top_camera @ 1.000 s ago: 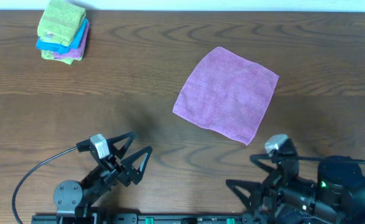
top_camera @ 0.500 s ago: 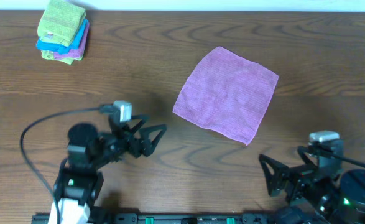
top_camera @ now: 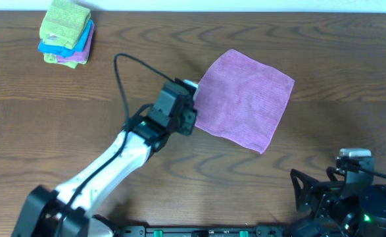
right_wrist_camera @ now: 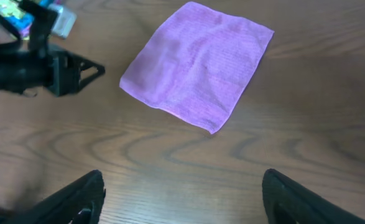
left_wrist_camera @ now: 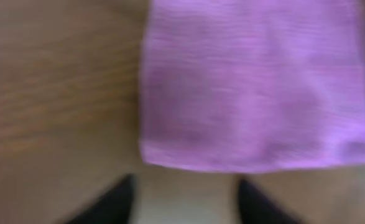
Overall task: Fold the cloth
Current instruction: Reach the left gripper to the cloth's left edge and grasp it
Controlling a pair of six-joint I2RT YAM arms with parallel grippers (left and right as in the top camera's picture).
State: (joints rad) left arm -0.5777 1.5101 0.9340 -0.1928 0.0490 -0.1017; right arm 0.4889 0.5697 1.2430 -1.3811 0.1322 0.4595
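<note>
The left gripper (left_wrist_camera: 185, 200) has its jaws apart over bare wood, holding nothing, with its tips just at the left edge of the lilac cloth (top_camera: 242, 99). The right gripper (right_wrist_camera: 182, 198) hangs wide open and empty, well back from the cloth's near corner. The cloth lies flat on the wooden table (top_camera: 324, 52), and a stack of folded cloths (top_camera: 66, 34) sits far to its left.

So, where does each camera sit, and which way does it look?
Overhead: above the table, looking straight down; cloth, left arm, right arm show.
Left wrist: on the left arm, close over the cloth's edge; own fingertips below.
Right wrist: on the right arm, facing the cloth and left hand; own fingertips below.
Shared: all see the cloth.
</note>
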